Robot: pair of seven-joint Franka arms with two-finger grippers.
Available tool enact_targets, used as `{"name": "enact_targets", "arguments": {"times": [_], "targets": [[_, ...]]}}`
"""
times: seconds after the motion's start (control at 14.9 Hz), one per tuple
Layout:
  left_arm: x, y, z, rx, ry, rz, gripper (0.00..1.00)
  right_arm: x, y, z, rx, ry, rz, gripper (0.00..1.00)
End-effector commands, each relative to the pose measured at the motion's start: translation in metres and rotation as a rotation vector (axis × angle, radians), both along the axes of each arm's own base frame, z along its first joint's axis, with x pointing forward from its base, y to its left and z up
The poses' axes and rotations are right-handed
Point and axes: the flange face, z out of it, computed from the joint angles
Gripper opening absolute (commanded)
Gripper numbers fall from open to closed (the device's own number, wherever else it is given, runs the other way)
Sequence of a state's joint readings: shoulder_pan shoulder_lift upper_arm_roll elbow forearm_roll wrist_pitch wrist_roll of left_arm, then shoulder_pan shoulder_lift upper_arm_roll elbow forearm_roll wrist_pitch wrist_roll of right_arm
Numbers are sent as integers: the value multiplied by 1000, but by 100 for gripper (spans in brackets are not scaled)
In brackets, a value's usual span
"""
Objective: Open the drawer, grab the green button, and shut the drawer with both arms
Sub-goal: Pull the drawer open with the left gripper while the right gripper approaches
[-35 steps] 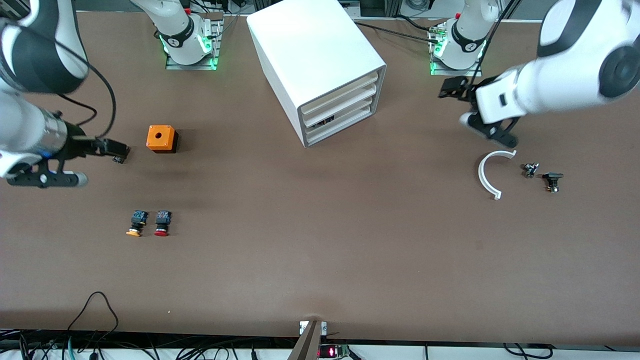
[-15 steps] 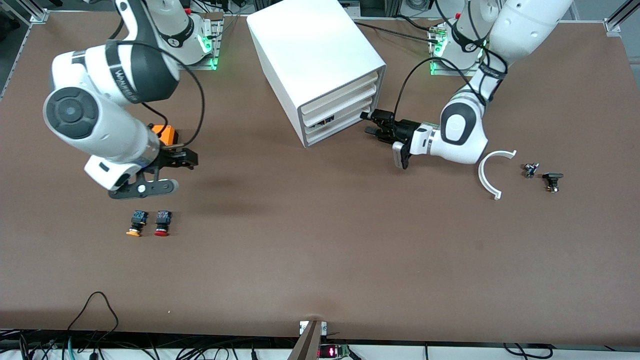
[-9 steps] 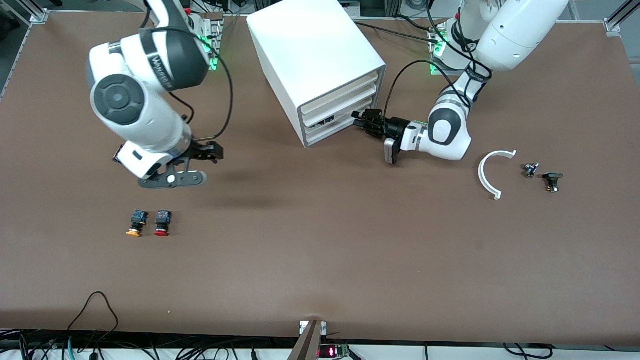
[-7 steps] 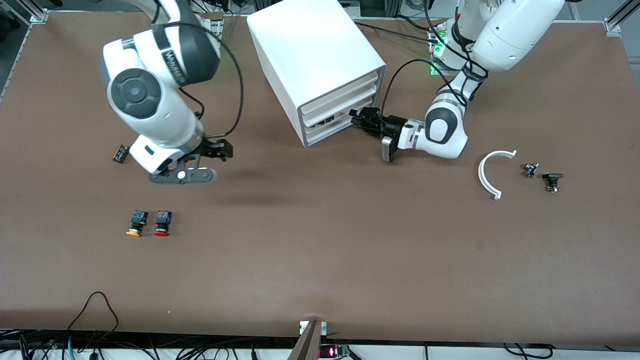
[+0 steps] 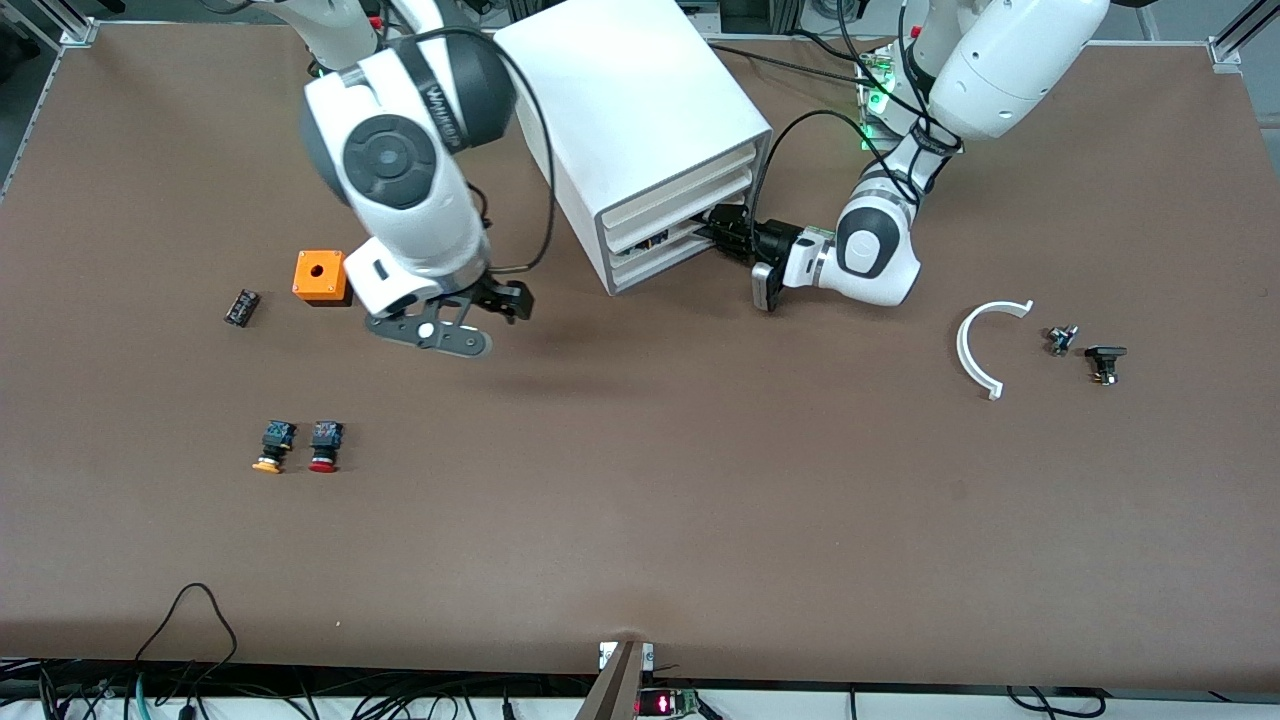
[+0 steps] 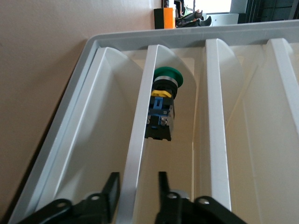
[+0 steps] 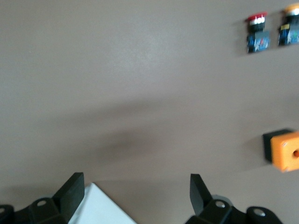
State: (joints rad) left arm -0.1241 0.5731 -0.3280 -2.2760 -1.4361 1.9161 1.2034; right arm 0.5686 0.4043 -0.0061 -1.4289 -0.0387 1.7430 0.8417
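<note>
The white cabinet (image 5: 640, 110) stands at the table's middle near the robots' bases. Its bottom drawer (image 5: 680, 258) sits flush with the three above. My left gripper (image 5: 722, 228) is at the cabinet's front, closing. In the left wrist view my left gripper (image 6: 136, 186) has one finger on each side of the front lip (image 6: 140, 130) of the second drawer from the bottom. The green-capped button (image 6: 161, 107) lies inside that drawer, past the lip. My right gripper (image 5: 505, 300) is open and empty over the table beside the cabinet, toward the right arm's end; it also shows in the right wrist view (image 7: 135, 191).
An orange box (image 5: 322, 276) and a small black part (image 5: 241, 306) lie toward the right arm's end. The orange-capped button (image 5: 272, 446) and the red-capped button (image 5: 325, 446) lie nearer the camera. A white curved piece (image 5: 975, 345) and two small parts (image 5: 1060, 340) (image 5: 1104, 362) lie toward the left arm's end.
My left gripper has moved in to the cabinet's front and now straddles the lip of the second drawer from the bottom. My right arm has swung from its end of the table toward the cabinet.
</note>
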Motion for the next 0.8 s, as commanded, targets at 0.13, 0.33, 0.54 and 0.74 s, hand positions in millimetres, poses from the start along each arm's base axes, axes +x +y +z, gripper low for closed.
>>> {"name": "enact_targets", "arguments": {"times": [0.13,0.33,0.54,0.74], "targets": [[-5,-4,-1,-13,-27,16,0,3,35,-3,65,-26,-242,100],[7,3,2,-11,-35,33,0,5,49,-4,131,-40,-417,100],[38,15,9,-2,-83,54,0,10,62,-5,147,-41,-583,100],[85,44,17,72,-142,11,0,11,73,-9,148,-40,-691,100]]}}
